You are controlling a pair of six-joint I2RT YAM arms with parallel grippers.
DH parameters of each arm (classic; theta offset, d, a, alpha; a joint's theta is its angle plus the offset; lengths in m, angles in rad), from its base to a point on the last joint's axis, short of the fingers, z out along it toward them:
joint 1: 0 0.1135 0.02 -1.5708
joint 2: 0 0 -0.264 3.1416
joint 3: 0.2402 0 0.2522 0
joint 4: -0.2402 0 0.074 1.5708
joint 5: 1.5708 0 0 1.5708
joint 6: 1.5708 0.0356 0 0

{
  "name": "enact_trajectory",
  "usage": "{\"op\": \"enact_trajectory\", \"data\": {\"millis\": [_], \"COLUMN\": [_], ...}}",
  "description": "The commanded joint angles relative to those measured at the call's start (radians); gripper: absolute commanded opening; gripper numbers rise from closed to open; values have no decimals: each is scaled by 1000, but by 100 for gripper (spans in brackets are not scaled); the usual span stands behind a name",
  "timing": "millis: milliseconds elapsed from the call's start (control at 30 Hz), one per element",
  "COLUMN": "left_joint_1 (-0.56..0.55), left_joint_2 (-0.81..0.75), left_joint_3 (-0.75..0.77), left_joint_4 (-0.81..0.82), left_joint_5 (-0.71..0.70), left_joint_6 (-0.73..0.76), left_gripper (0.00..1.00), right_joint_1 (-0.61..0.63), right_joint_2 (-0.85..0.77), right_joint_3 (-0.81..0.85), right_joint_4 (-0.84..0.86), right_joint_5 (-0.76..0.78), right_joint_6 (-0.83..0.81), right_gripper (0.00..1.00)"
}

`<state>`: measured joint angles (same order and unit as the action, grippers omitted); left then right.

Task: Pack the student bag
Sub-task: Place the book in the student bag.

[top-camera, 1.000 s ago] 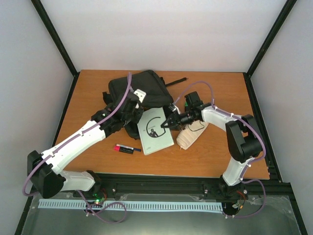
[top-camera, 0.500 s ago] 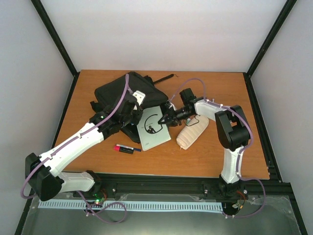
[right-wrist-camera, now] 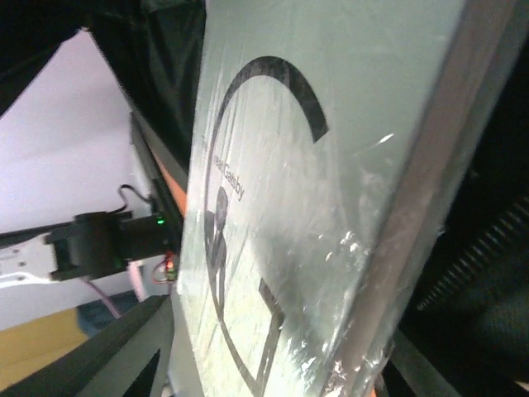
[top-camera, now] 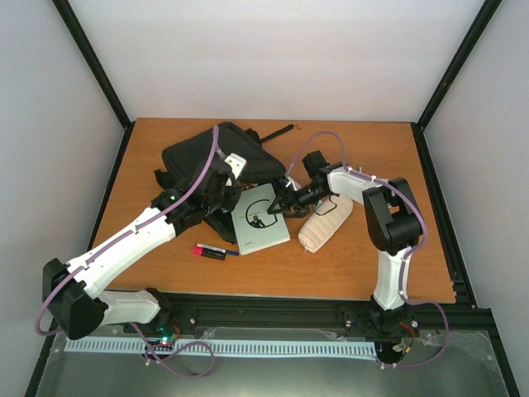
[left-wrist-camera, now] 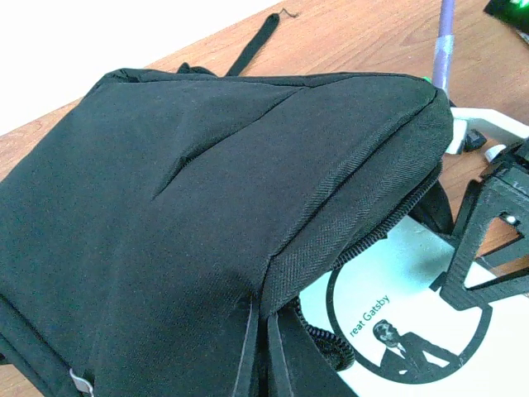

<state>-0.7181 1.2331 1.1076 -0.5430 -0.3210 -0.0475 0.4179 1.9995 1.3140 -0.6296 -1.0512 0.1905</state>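
Observation:
The student bag (top-camera: 207, 155), a black fabric backpack, lies at the table's back left. My left gripper (top-camera: 221, 185) is shut on a fold of the student bag's fabric (left-wrist-camera: 165, 207) at the zip edge, holding the opening up. A pale green book (top-camera: 261, 219) with a black circle on its cover lies with its far corner under that opening. My right gripper (top-camera: 279, 207) is at the book's right edge, open, with the book (right-wrist-camera: 331, 124) between its spread fingers. In the left wrist view one right finger (left-wrist-camera: 479, 248) stands over the book's cover (left-wrist-camera: 397, 281).
A cream ribbed pouch (top-camera: 324, 223) lies just right of the book, under the right forearm. A red and black marker and a blue pen (top-camera: 215, 251) lie left of the book's front corner. A black strap (top-camera: 277, 132) trails behind the bag towards the back edge.
The right gripper moved down a little at the book, then opened. The left gripper barely moved and stays shut.

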Motion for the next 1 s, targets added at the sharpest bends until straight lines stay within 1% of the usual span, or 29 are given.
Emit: {"op": "enact_trajectory", "data": {"millis": [0,200,367,467,500,533,633,733,800,967], "left_joint_1": [-4,-4,-4,-4,-4,-3,-4,-4,-4,-4], "left_joint_2": [-43,-58,-54,-53,-55,-57,-64,-65,-64,-63], "left_joint_3": [26,15,8,9,10,11,8,8,6,7], "left_joint_4": [111,120,126,125,125,125,124,124,126,124], "left_joint_5": [-6,5,21,46,50,53,44,43,44,49], "left_joint_6": [26,28,28,24,23,23,24,24,24,24], "left_gripper": [1,1,1,1,1,1,1,1,1,1], "right_joint_1": [10,12,50,125,168,211,339,421,460,482], "right_joint_2": [-128,-267,-421,-521,-550,-579,-647,-657,-643,-582], "right_joint_3": [10,-59,-152,-231,-259,-295,-370,-416,-430,-433], "right_joint_4": [-58,-58,-41,-31,-28,-26,-2,24,42,89], "right_joint_5": [163,279,358,449,502,586,781,922,994,1128], "right_joint_6": [-126,-216,-343,-504,-556,-612,-725,-789,-809,-814], "right_gripper": [66,69,67,66,67,68,71,76,78,79]}}
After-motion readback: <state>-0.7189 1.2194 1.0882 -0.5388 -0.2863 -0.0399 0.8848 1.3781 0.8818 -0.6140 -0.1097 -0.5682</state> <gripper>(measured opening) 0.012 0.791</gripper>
